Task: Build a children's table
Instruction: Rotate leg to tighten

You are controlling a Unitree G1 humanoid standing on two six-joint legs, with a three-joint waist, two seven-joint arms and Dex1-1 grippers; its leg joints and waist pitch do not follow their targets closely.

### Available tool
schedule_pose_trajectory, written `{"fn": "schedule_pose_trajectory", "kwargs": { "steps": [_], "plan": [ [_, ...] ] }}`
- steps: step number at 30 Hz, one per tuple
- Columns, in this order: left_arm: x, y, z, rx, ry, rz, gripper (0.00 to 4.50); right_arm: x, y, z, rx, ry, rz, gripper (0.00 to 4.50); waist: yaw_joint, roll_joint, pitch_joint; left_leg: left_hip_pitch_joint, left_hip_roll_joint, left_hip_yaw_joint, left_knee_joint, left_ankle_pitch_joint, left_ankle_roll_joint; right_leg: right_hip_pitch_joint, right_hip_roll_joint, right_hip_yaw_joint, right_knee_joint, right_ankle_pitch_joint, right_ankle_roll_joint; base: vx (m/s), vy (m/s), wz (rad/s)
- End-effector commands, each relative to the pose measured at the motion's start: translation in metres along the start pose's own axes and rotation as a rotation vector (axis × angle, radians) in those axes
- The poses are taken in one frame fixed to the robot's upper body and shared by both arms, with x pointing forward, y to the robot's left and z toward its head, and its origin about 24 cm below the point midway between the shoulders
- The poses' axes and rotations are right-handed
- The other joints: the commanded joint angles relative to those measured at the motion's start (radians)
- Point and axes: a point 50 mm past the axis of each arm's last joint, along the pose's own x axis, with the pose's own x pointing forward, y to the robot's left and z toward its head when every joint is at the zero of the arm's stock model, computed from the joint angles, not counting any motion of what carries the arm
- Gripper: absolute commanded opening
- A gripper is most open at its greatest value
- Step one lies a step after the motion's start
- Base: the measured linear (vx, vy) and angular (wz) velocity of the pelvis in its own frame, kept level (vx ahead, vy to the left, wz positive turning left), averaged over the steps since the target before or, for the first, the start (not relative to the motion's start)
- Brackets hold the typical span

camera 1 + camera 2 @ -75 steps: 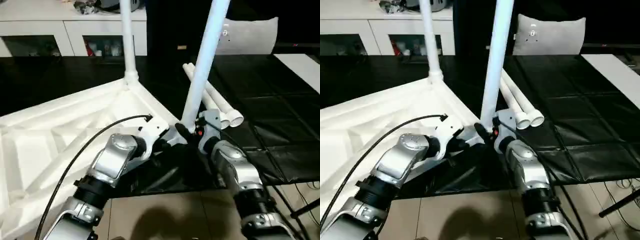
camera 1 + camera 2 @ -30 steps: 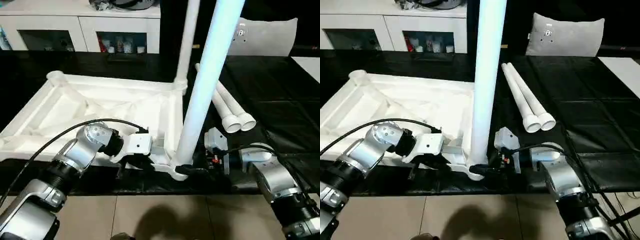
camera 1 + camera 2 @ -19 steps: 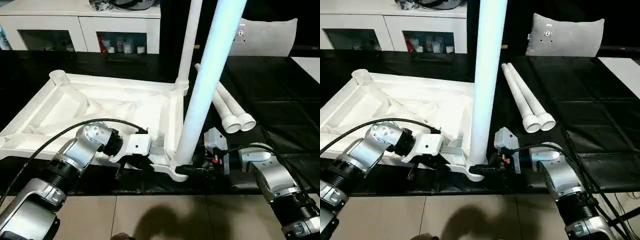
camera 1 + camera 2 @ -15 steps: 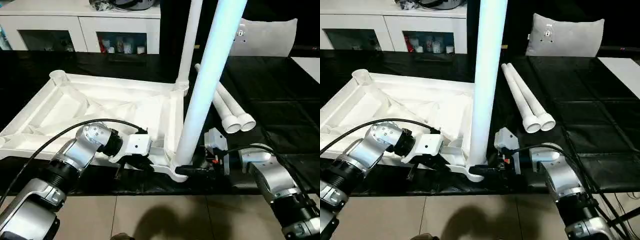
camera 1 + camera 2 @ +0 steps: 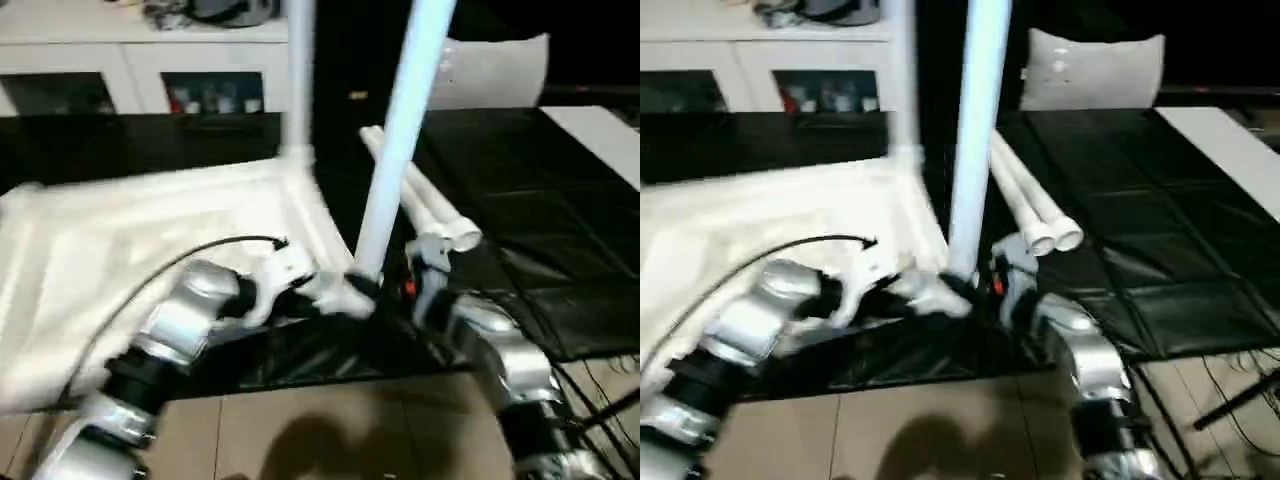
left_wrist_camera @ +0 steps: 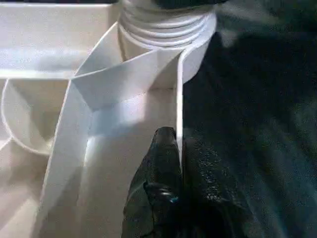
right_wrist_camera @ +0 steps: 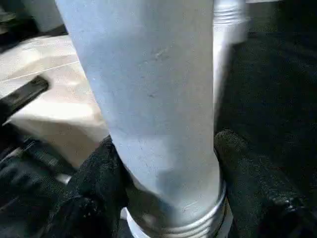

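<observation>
Children's table top [image 5: 150,230] lay upside down on the black-covered table, with two white legs standing in its corner sockets. The left gripper [image 6: 179,148] pinched the top's thin rim wall beside the near socket. The right gripper [image 7: 166,168] had its two black fingers [image 7: 101,168] around the base of the near upright leg [image 5: 395,150]. Two spare legs [image 5: 430,205] lay side by side on the table, just beyond the right arm.

— What runs out of view?
— Both upright long white tapered tubular legs [image 5: 400,150] leave the top edge.
— And the white ribbed plastic top [image 5: 120,250]?
— Smeared, cut at the left.
</observation>
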Motion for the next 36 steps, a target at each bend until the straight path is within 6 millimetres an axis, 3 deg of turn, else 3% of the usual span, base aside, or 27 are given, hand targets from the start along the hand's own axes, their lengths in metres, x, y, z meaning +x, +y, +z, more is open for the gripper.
{"fn": "schedule_pose_trajectory", "kwargs": {
  "steps": [1,2,4,7,8,9,10,12,14,18,24,29,35,36],
  "plan": [
    [0.010,-0.007,0.044,0.032,-0.155,0.076,0.00,0.026,0.029,-0.020,0.097,0.082,0.038,2.43,0.002,-0.005,-0.054,0.018,0.029,-0.021,-0.078,-0.363,-0.022,0.020,-0.066,0.029,-0.100,-0.464,-0.154,0.000,0.000,0.00],
    [0.017,-0.009,0.056,-0.012,-0.182,0.157,0.00,0.036,0.030,-0.019,0.134,0.079,-0.043,2.43,0.003,-0.004,-0.054,0.022,0.029,-0.021,-0.075,-0.364,-0.024,0.017,-0.066,0.028,-0.101,-0.459,-0.162,0.000,0.000,0.00],
    [0.022,-0.011,0.064,-0.021,-0.200,0.176,0.00,0.041,0.029,-0.017,0.132,0.065,-0.098,2.43,0.004,-0.004,-0.057,0.017,0.027,-0.021,-0.076,-0.342,-0.019,0.022,-0.065,0.027,-0.101,-0.432,-0.158,0.000,0.000,0.00],
    [0.022,-0.010,0.067,0.014,-0.194,0.190,0.00,0.043,0.027,-0.013,0.129,0.031,-0.123,2.43,0.007,-0.004,-0.065,0.010,0.026,-0.019,-0.075,-0.295,-0.006,0.029,-0.061,0.028,-0.092,-0.320,-0.163,0.000,0.000,0.00],
    [0.021,-0.009,0.067,0.027,-0.184,0.193,0.00,0.043,0.024,-0.011,0.129,0.013,-0.145,2.43,0.010,-0.002,-0.069,0.008,0.027,-0.016,-0.071,-0.257,0.005,0.029,-0.060,0.030,-0.085,-0.242,-0.178,0.000,0.000,0.00],
    [0.020,-0.008,0.066,0.031,-0.178,0.198,0.00,0.043,0.023,-0.010,0.141,0.007,-0.145,2.77,0.012,-0.002,-0.070,0.004,0.025,-0.014,-0.068,-0.226,0.018,0.033,-0.060,0.029,-0.082,-0.190,-0.190,0.000,0.000,0.00],
    [0.017,-0.005,0.062,0.042,-0.166,0.205,0.00,0.041,0.019,-0.008,0.144,-0.013,-0.154,2.77,0.015,0.005,-0.070,0.003,0.025,-0.014,-0.068,-0.201,0.026,0.037,-0.060,0.028,-0.077,-0.152,-0.200,0.000,0.000,0.00],
    [0.016,-0.003,0.060,0.041,-0.160,0.205,0.00,0.039,0.017,-0.007,0.146,-0.022,-0.163,2.77,0.015,0.002,-0.070,0.001,0.026,-0.013,-0.069,-0.189,0.032,0.040,-0.059,0.026,-0.075,-0.124,-0.209,0.000,0.000,0.00],
    [0.013,-0.001,0.056,0.061,-0.147,0.204,0.00,0.036,0.015,-0.006,0.143,-0.030,-0.162,3.01,0.016,0.008,-0.068,0.003,0.027,-0.014,-0.070,-0.198,0.028,0.039,-0.060,0.025,-0.076,-0.132,-0.214,0.000,0.000,0.00],
    [0.008,0.003,0.045,0.100,-0.126,0.186,0.00,0.026,0.010,-0.005,0.085,-0.055,-0.132,3.30,0.014,0.009,-0.065,0.008,0.029,-0.016,-0.075,-0.270,0.009,0.035,-0.060,0.025,-0.085,-0.216,-0.198,0.000,0.000,0.00],
    [-0.002,0.011,0.029,0.166,-0.089,0.129,0.00,-0.002,0.003,-0.002,-0.059,-0.056,0.027,4.02,0.027,0.008,-0.065,0.007,0.032,-0.015,-0.077,-0.262,0.010,0.038,-0.059,0.027,-0.081,-0.186,-0.193,0.000,0.000,0.00],
    [-0.014,0.008,0.015,0.269,-0.059,-0.032,0.00,-0.027,-0.009,0.004,-0.184,0.015,0.171,4.34,0.032,0.005,-0.065,0.006,0.031,-0.015,-0.073,-0.252,0.026,0.040,-0.063,0.026,-0.081,-0.195,-0.200,0.000,0.000,0.00],
    [-0.024,0.007,0.002,0.360,0.020,-0.164,0.00,-0.037,-0.010,0.012,-0.270,0.068,0.333,4.43,0.038,0.007,-0.064,0.012,0.036,-0.014,-0.073,-0.272,0.027,0.034,-0.063,0.027,-0.079,-0.203,-0.216,0.000,0.000,0.00],
    [-0.026,0.007,0.000,0.376,0.030,-0.198,0.00,-0.038,-0.010,0.014,-0.275,0.078,0.367,4.43,0.039,0.002,-0.063,0.012,0.037,-0.013,-0.074,-0.269,0.027,0.035,-0.063,0.027,-0.078,-0.199,-0.218,0.000,0.000,0.00]
  ]
}}
